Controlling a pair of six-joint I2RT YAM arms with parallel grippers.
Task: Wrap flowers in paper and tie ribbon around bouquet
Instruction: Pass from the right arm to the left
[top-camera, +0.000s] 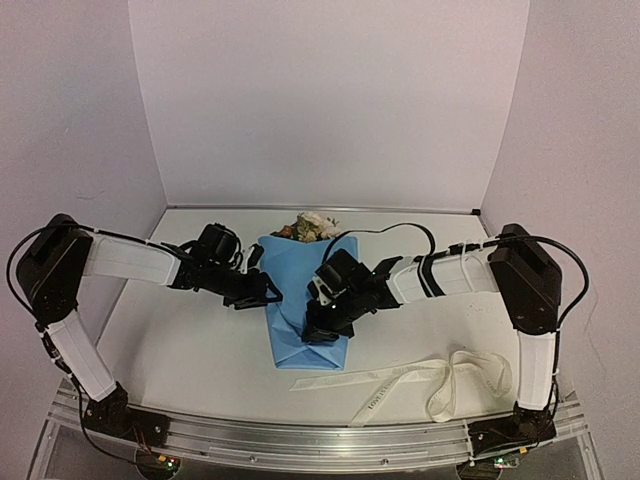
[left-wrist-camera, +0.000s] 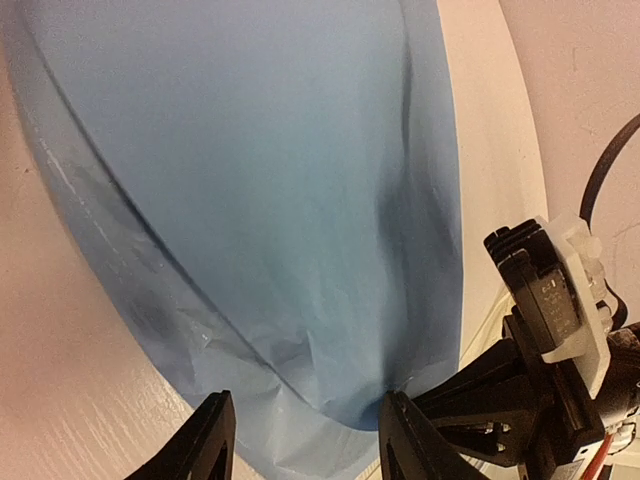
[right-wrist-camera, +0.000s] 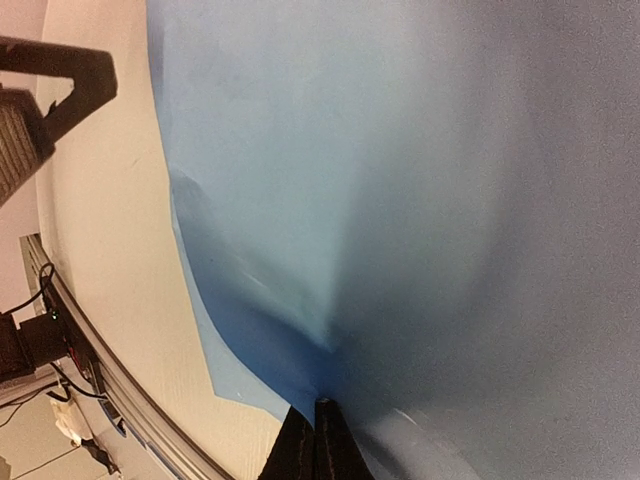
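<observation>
The light-blue paper (top-camera: 292, 262) lies folded over into a long bundle in the middle of the table. The flowers (top-camera: 312, 226) show cream and rust blooms at its far end. My left gripper (top-camera: 270, 292) sits at the bundle's left edge. Its fingers (left-wrist-camera: 213, 440) stand apart, open, astride a crumpled fold of the paper (left-wrist-camera: 280, 200) without pinching it. My right gripper (top-camera: 318, 330) rests on the bundle's near half, and its tips (right-wrist-camera: 318, 408) are shut on a pulled-up crease of the paper (right-wrist-camera: 420, 180). The cream ribbon (top-camera: 420, 375) lies loose at the front right.
White walls close in the table at the back and on both sides. A metal rail (top-camera: 300, 440) runs along the near edge. The right arm's black cable (top-camera: 410, 228) arcs above the table behind the bundle. The right arm's wrist (left-wrist-camera: 555, 330) is close beside my left fingers.
</observation>
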